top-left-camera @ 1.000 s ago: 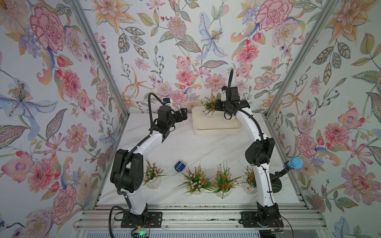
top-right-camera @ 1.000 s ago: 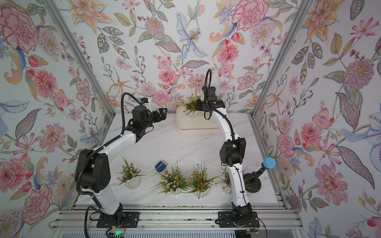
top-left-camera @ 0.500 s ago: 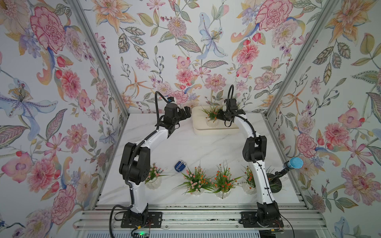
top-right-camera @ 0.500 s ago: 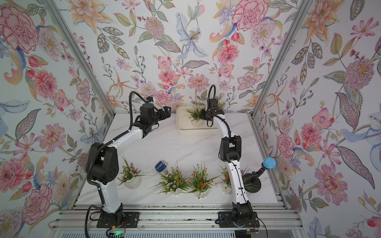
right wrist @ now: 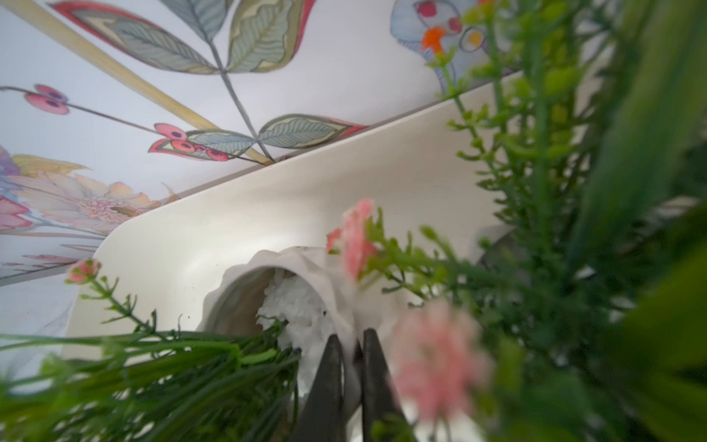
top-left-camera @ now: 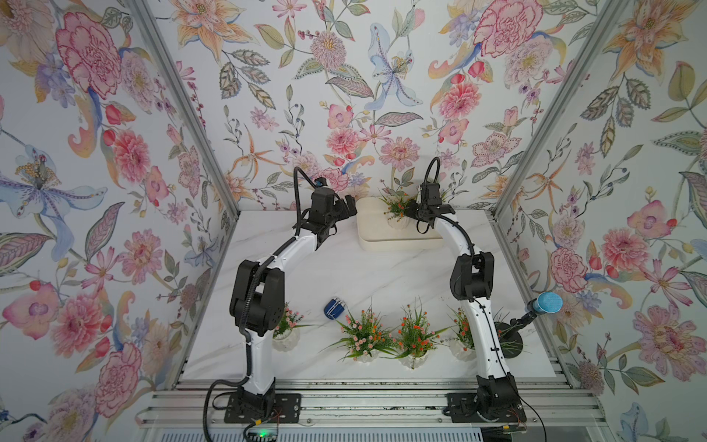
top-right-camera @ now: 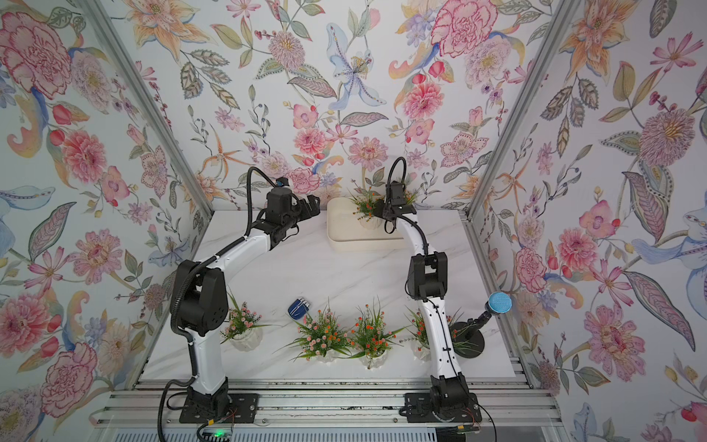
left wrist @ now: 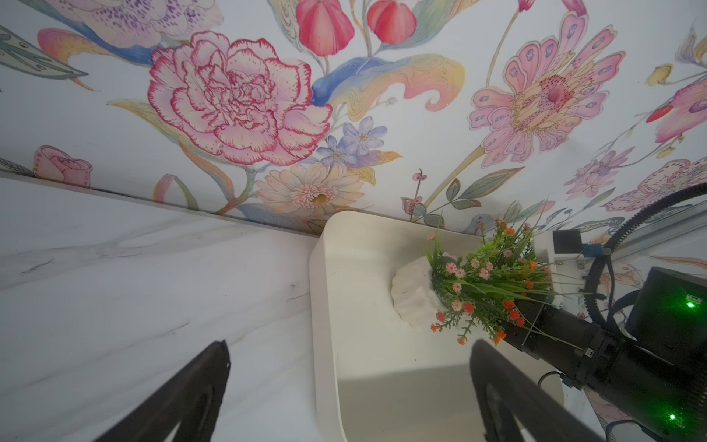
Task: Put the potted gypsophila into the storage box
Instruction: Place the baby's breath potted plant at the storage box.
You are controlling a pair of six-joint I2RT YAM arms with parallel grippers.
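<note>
The storage box [top-left-camera: 401, 245] [top-right-camera: 367, 245], a shallow cream tray, lies at the back of the table. One potted gypsophila [top-left-camera: 398, 222] [top-right-camera: 370, 221] [left wrist: 413, 296] stands inside it, leaning a little. My right gripper [top-left-camera: 414, 213] [right wrist: 351, 336] is shut on that pot's rim [right wrist: 306, 264], one finger inside and one outside. The sprigs hide much of the right wrist view. My left gripper [top-left-camera: 345, 206] [left wrist: 350, 346] hangs open and holds nothing. It hovers over the box's left rim [left wrist: 317, 306]. Several more potted gypsophila [top-left-camera: 363, 344] [top-right-camera: 325, 340] stand in a row along the table's front.
A small dark-blue gadget [top-left-camera: 335, 308] lies on the marble top behind the front row. A black stand with a blue round head [top-left-camera: 547, 302] sits at the front right. Flowered walls close in the back and both sides.
The right arm has lowered the pot into the box, with its grip just starting to loosen. The left arm has reached back and right to the box's left end, still open.
</note>
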